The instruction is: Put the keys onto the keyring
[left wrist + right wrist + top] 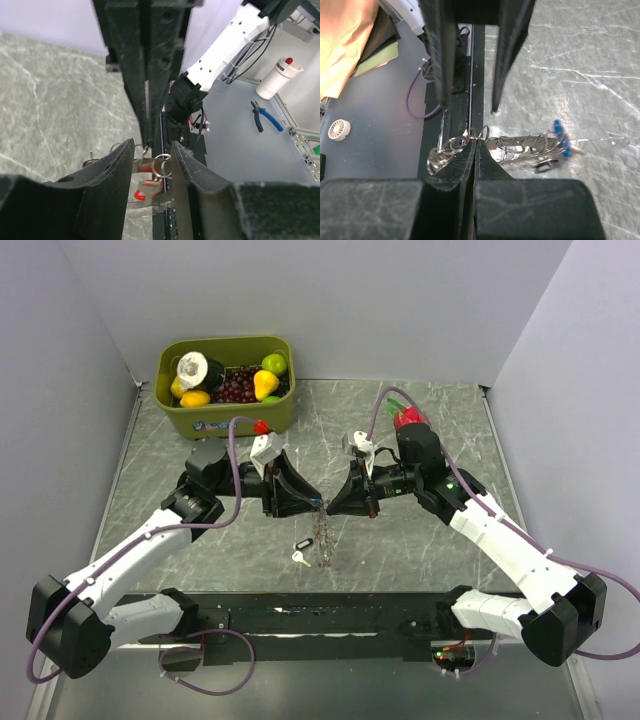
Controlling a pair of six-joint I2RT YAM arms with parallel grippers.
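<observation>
My two grippers meet tip to tip above the table's middle. My right gripper point(336, 502) point(475, 142) is shut on the keyring point(482, 134), a small wire ring at the top of a chain of linked rings point(324, 540) that hangs down to the table. A blue-headed key point(559, 134) hangs on the chain. My left gripper point(312, 502) point(153, 146) is open, its fingers on either side of a ring point(162, 165), with a red-headed key point(147, 187) below. A black-headed key point(301, 544) and a pale key point(298, 559) lie by the chain.
A green bin point(228, 420) of toy fruit stands at the back left. A red object point(408, 418) sits behind the right arm. Blue pliers point(265, 116) and a white bottle point(277, 77) lie off the table.
</observation>
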